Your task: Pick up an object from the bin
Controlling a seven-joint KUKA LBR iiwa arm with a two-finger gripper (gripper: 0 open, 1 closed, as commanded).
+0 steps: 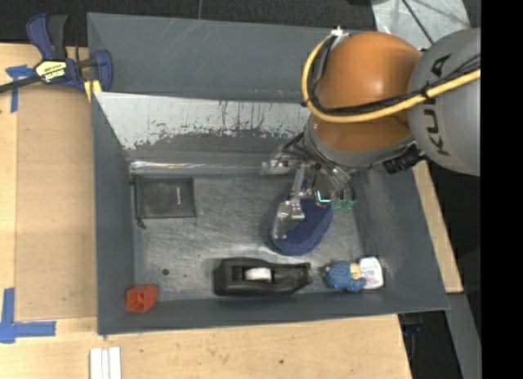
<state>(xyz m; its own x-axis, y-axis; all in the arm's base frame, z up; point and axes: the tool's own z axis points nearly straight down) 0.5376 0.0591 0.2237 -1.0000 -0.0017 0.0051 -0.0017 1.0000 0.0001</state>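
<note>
Camera view: the gripper (pixel 302 208) hung right of the frame's centre, just above the upper end of a dark blue oval thing (pixel 306 237) on the floor of the bin (pixel 112 206); whether it was spread or closed could not be made out. Below lay a black tape dispenser (pixel 261 277), with a blue and white toy (pixel 353 274) to its right. A red block (pixel 141 298) sat at lower left and a dark square pad (pixel 165 198) at upper left.
</note>
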